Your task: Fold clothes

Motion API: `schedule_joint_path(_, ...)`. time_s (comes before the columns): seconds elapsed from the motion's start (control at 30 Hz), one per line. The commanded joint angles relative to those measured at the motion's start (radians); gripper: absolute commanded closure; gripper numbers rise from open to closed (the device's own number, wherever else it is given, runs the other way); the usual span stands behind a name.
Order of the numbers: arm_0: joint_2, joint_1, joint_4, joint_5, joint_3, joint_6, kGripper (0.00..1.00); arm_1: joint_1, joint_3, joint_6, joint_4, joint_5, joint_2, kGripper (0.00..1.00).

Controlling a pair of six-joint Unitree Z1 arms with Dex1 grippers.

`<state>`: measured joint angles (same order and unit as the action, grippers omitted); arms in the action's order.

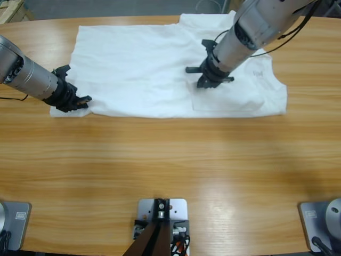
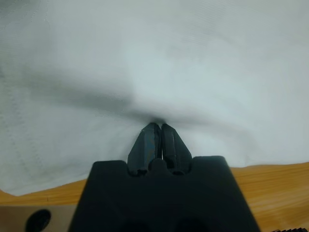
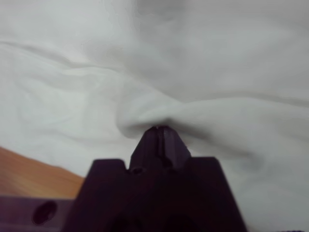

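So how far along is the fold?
Under way: the shirt lies mostly flat on the table, one flap already folded over. In hand: left gripper pinches a corner by its edge, right gripper pinches fabric mid-shirt. Left: the remaining folds.

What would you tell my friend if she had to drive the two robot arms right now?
Left gripper: shut on the T-shirt, table edge showing beside it.
Right gripper: also shut on the T-shirt, cloth bunched at its tips.
High view: one arm grips the shirt's near left corner, the other pinches it right of the middle. The one at the corner is the left.
The shirt lies mostly flat on the table, one flap already folded over.
Left: the remaining folds.
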<state>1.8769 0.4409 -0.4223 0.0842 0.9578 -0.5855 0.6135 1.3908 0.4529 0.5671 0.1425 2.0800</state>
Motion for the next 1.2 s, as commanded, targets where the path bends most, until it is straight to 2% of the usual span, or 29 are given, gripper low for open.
schedule_joint_path(0.03, 0.073, -0.01, 0.008, -0.011, -0.051, 0.007, 1.0, 0.006, 0.013, 0.008, -0.033, 0.025, 0.094, 1.0)
schedule_joint_path(0.2, 0.069, -0.01, 0.012, -0.01, -0.062, 0.007, 1.0, 0.006, 0.004, 0.007, -0.084, 0.05, 0.104, 1.0)
schedule_joint_path(0.33, 0.062, -0.01, 0.015, -0.01, -0.07, 0.009, 1.0, 0.006, -0.005, 0.007, -0.057, -0.004, 0.0, 1.0)
schedule_joint_path(0.37, 0.06, -0.01, 0.018, -0.011, -0.07, 0.009, 1.0, 0.007, -0.004, 0.007, -0.038, -0.022, -0.025, 0.823)
schedule_joint_path(0.4, 0.056, -0.01, 0.02, -0.011, -0.069, 0.009, 1.0, 0.013, -0.004, 0.006, -0.02, -0.047, -0.054, 0.435)
schedule_joint_path(0.43, 0.045, -0.01, 0.022, -0.01, -0.067, 0.011, 1.0, 0.02, -0.004, 0.006, 0.0, -0.081, -0.089, 0.186)
schedule_joint_path(0.47, 0.028, -0.01, 0.022, -0.01, -0.063, 0.013, 1.0, 0.025, -0.003, 0.006, 0.026, -0.115, -0.122, 0.033)
schedule_joint_path(0.5, 0.007, -0.01, 0.021, -0.011, -0.057, 0.013, 1.0, 0.025, -0.003, 0.007, 0.044, -0.129, -0.147, 0.002)
schedule_joint_path(0.67, -0.097, -0.03, -0.027, -0.02, -0.033, 0.066, 1.0, 0.026, -0.02, 0.012, 0.174, -0.141, -0.29, 0.0)
schedule_joint_path(0.8, -0.142, -0.029, -0.068, -0.02, -0.034, 0.115, 0.978, 0.026, -0.088, 0.039, 0.238, -0.141, -0.288, 0.0)
schedule_joint_path(0.83, -0.15, -0.017, -0.069, -0.023, -0.034, 0.128, 0.596, 0.026, -0.09, 0.04, 0.259, -0.145, -0.274, 0.0)
schedule_joint_path(0.87, -0.155, -0.006, -0.069, -0.033, -0.034, 0.156, 0.14, 0.026, -0.086, 0.04, 0.277, -0.157, -0.259, 0.0)
schedule_joint_path(0.9, -0.16, 0.005, -0.069, -0.066, -0.034, 0.195, 0.022, 0.026, -0.083, 0.04, 0.29, -0.172, -0.248, 0.0)
schedule_joint_path(0.97, -0.159, 0.012, -0.069, -0.121, -0.036, 0.219, 0.007, 0.021, -0.079, 0.043, 0.3, -0.206, -0.224, 0.0)
schedule_joint_path(1.07, -0.112, 0.012, -0.066, -0.127, -0.034, 0.218, 0.009, -0.007, -0.081, 0.043, 0.285, -0.222, -0.17, 0.003)
schedule_joint_path(1.13, -0.073, 0.011, -0.054, -0.136, -0.03, 0.211, 0.012, -0.028, -0.084, 0.041, 0.262, -0.219, -0.147, 0.077)
schedule_joint_path(1.2, -0.034, 0.01, -0.042, -0.143, -0.017, 0.208, 0.012, -0.049, -0.085, 0.037, 0.242, -0.211, -0.121, 0.092)
